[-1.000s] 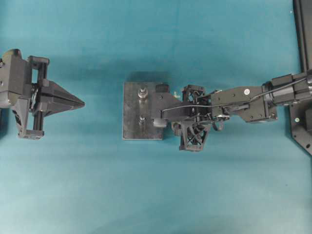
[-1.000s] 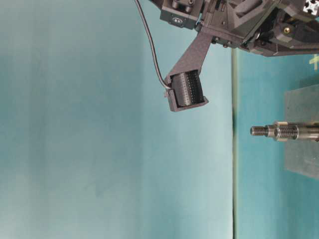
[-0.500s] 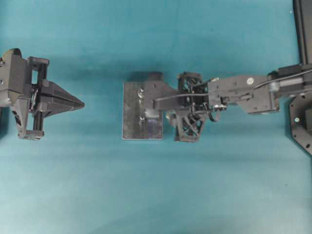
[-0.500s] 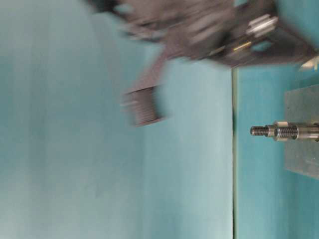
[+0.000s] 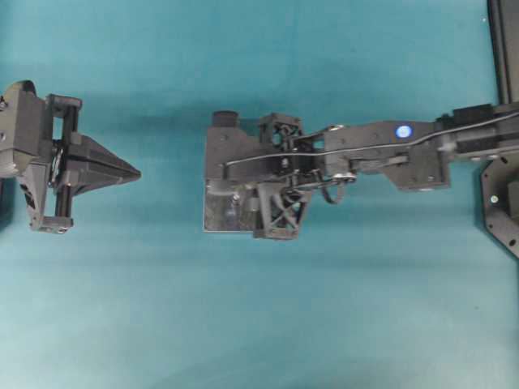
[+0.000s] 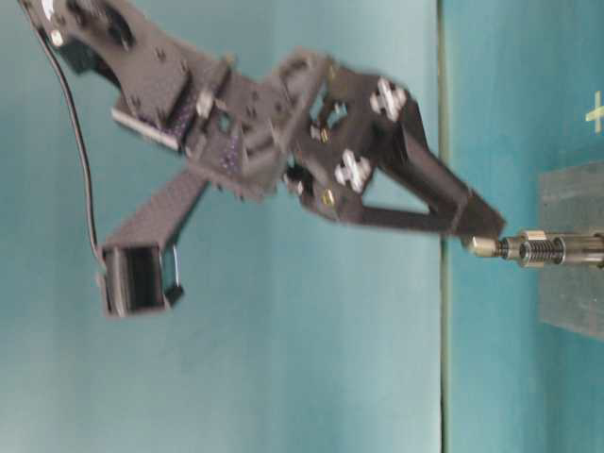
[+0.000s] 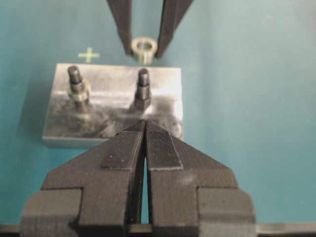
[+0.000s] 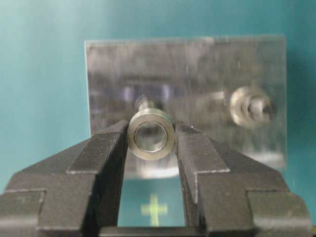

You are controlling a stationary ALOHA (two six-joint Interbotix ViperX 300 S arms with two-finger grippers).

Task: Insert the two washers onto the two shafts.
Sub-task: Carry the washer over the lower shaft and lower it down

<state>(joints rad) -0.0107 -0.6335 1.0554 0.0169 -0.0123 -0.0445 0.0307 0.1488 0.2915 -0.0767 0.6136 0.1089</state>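
Washer (image 8: 151, 134) is sitting clamped in right tool (image 8: 151, 148), hovering just above the bare shaft (image 7: 143, 88) on the steel plate (image 7: 59, 128). Left tool (image 7: 144, 148) is sitting clenched, empty.

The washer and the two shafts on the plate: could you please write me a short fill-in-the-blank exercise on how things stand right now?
1. The washer is clamped between the fingers of the ____ gripper.
2. The metal plate carries ____ upright shafts.
3. The left gripper, away from the plate, has its jaws ____.
4. One shaft already bears a ring; the shaft in line with the held washer is ____.

Missing words: right; two; shut; bare
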